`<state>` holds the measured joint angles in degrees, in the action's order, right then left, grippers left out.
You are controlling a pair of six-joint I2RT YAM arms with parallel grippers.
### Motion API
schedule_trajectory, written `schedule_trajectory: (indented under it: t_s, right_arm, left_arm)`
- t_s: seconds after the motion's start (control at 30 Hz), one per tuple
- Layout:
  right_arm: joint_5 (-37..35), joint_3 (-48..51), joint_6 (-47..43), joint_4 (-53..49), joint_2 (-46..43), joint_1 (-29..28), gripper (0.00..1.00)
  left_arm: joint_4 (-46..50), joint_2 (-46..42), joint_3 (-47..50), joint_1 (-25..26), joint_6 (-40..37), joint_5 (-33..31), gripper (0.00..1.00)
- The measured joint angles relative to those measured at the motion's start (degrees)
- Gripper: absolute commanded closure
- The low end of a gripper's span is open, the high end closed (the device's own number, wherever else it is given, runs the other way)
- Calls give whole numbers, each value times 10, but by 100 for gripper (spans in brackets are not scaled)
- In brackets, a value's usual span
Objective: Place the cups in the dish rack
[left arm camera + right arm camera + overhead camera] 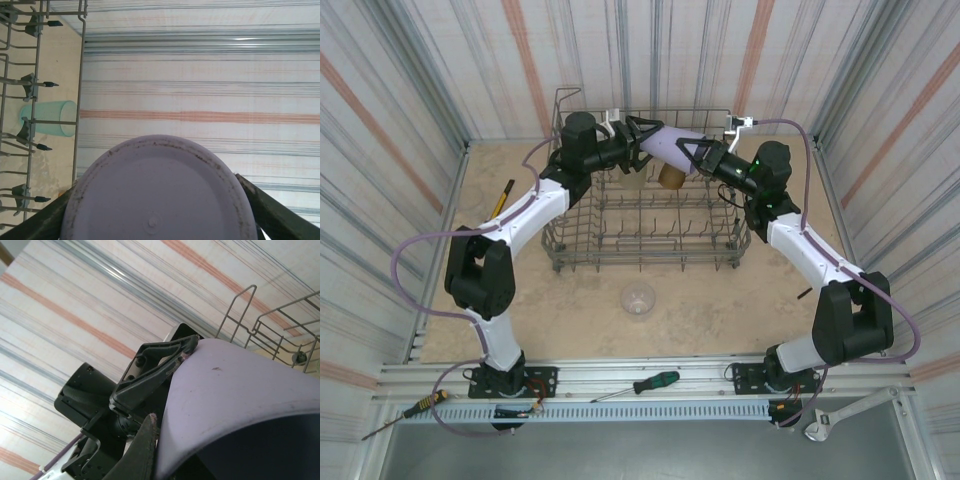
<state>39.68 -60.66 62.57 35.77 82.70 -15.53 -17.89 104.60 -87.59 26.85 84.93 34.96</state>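
Striped walls [400, 90] are surrounding the sandy table [720, 310]. Above the dish rack [650, 262], the right gripper [698, 155] is pinching the lavender cup [672, 147] at its rim, while the left gripper [645, 145] is clasping its base.

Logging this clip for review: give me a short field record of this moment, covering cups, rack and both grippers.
lavender cup: in the air over the dish rack, between both grippers
right gripper: shut on the lavender cup's open end
left gripper: straddles the cup's base; grip unclear
amber cup: inside the rack
clear cup: on the table, in front of the rack
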Motion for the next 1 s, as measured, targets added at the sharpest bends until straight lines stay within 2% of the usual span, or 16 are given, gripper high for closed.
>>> schedule_trajectory:
  t_s: [0.1,0.13,0.33,0.5,0.63,0.83,1.0]
  right_arm:
    - [-2,-2,0,-6,0,0,84]
    - [-6,-3,-2,-12,0,0,79]
    - [-28,-7,-17,-46,-6,2,48]
    - [-52,-9,-36,-97,-29,5,32]
    - [-75,-10,-61,-161,-66,16,21]
    - [-123,-13,-109,-281,-136,42,12]
    - [-132,-11,-134,-351,-174,90,1]
  left_arm:
    - [0,0,1,0,-3,0,95]
    - [0,0,2,0,-9,0,100]
    - [13,0,3,3,-37,0,100]
    - [44,0,-16,3,-68,-3,100]
    - [75,0,-50,3,-102,-11,100]
    - [130,20,-140,3,-169,-26,100]
    - [174,66,-208,3,-217,-37,100]
